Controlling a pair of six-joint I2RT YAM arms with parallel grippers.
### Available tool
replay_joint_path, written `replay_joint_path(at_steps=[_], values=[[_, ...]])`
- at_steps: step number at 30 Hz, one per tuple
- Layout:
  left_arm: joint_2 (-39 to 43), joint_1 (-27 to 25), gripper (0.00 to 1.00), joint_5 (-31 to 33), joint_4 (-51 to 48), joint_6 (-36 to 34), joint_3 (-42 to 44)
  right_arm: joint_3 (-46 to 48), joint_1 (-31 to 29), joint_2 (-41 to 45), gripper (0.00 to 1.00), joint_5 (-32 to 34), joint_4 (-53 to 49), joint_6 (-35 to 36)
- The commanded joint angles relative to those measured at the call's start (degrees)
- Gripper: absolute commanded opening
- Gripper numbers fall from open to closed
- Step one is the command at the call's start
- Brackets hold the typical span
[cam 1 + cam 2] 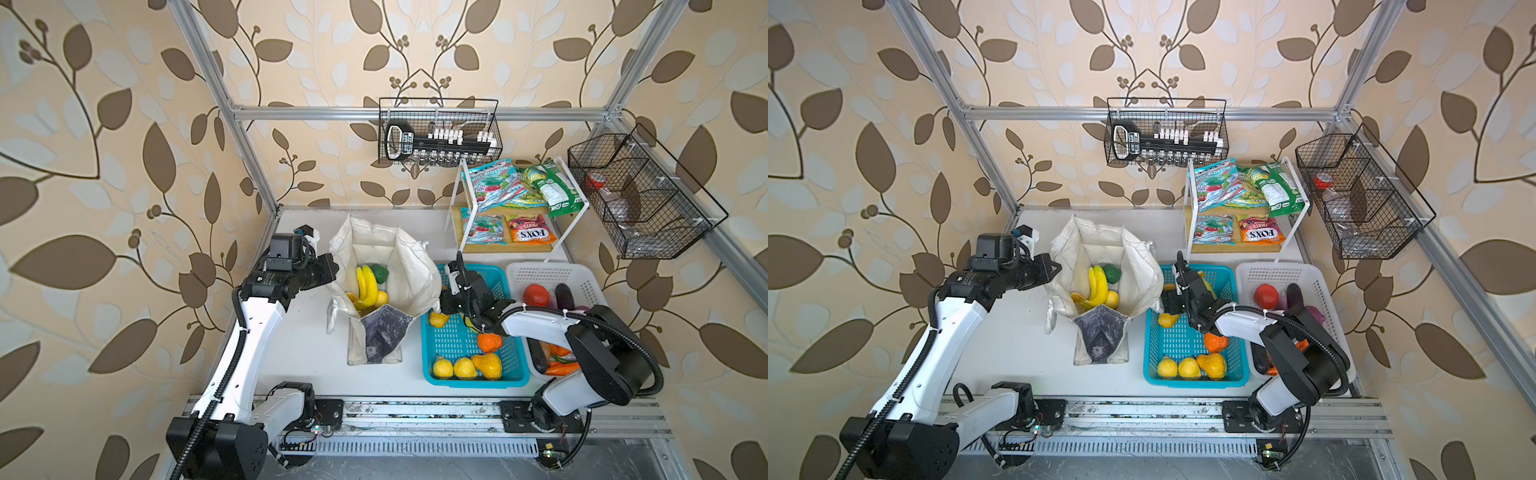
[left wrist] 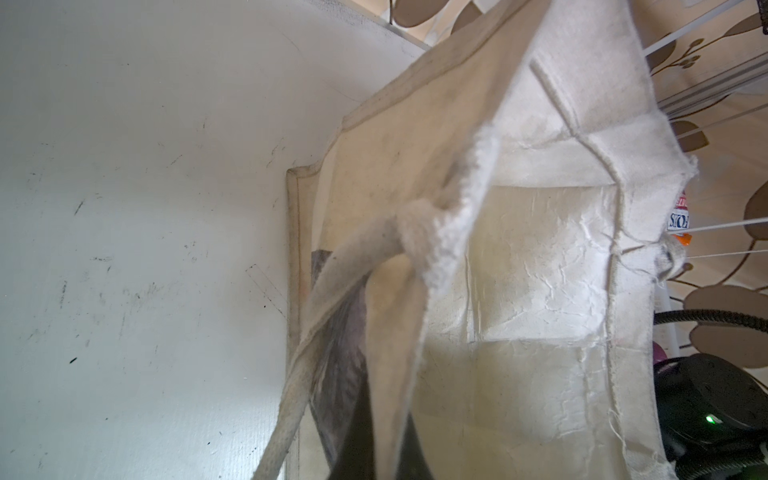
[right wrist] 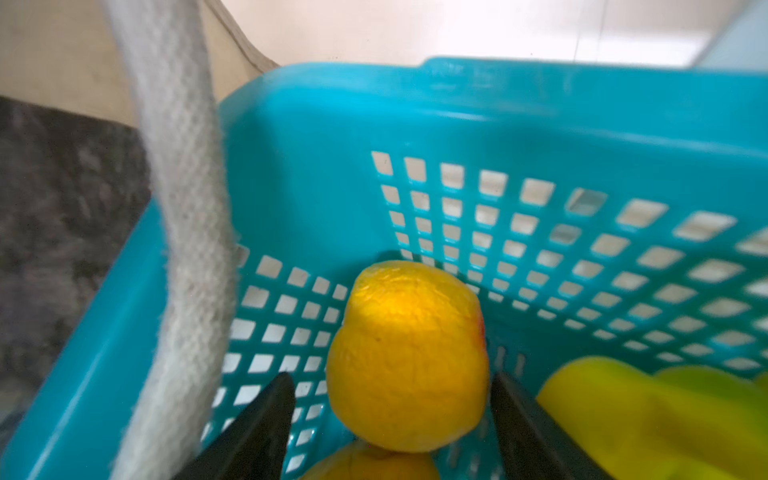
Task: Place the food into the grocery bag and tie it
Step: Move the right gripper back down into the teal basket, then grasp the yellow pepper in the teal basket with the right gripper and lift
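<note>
— Two arms at work. How much room is there on the left?
— Bare, scuffed white desk (image 1: 303,345) lies open beside the left gripper (image 1: 333,268). Its jaws are clenched on the limp canvas rim of the grocery bag (image 1: 415,274), which gapes wide with a banana bunch (image 1: 366,286) inside.
— And rightward?
— The bag's woven strap (image 3: 187,249) hangs over the rim of the turquoise basket (image 1: 473,380), a stiff plastic lattice. There the right gripper (image 3: 391,374) is released, jaws astride a dimpled yellow fruit (image 3: 407,353).

Light: bright and even in both top views; faint shadow on the table (image 1: 307,345) beside the bag (image 1: 415,270).
Edges: the wall (image 1: 104,166) pattern stretches far from the bag.
Blur: right wrist view fairly sharp; basket (image 3: 332,124) beside the bag crisp.
</note>
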State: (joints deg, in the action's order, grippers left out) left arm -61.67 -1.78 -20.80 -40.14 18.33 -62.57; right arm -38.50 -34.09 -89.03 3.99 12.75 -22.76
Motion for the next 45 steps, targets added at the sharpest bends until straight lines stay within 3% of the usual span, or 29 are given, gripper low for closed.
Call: replay_joint_path(at_steps=[1, 16, 22, 32, 45], values=[[0.47, 0.45, 0.0, -1.32, 2.23, -1.01, 0.14, -1.49, -0.32, -1.03, 0.76, 2.8, 0.6, 0.01], [1.37, 0.44, 0.0, -0.53, 2.69, -1.28, 0.44, -4.24, -1.21, -6.93, 0.75, 2.77, 1.43, -3.07], [1.33, 0.43, 0.0, 0.0, 2.57, -1.32, 0.44, -4.3, -2.56, -6.75, 0.67, 4.88, 2.76, -1.67], [1.33, 0.4, 0.0, -0.14, 2.5, -1.28, 0.42, -1.47, -2.21, 0.18, 0.59, 4.48, 1.68, -2.19], [1.64, 0.41, 0.0, 0.21, 2.73, -1.01, 0.52, 3.57, 0.22, 12.69, 0.58, 1.36, -1.44, -5.2]])
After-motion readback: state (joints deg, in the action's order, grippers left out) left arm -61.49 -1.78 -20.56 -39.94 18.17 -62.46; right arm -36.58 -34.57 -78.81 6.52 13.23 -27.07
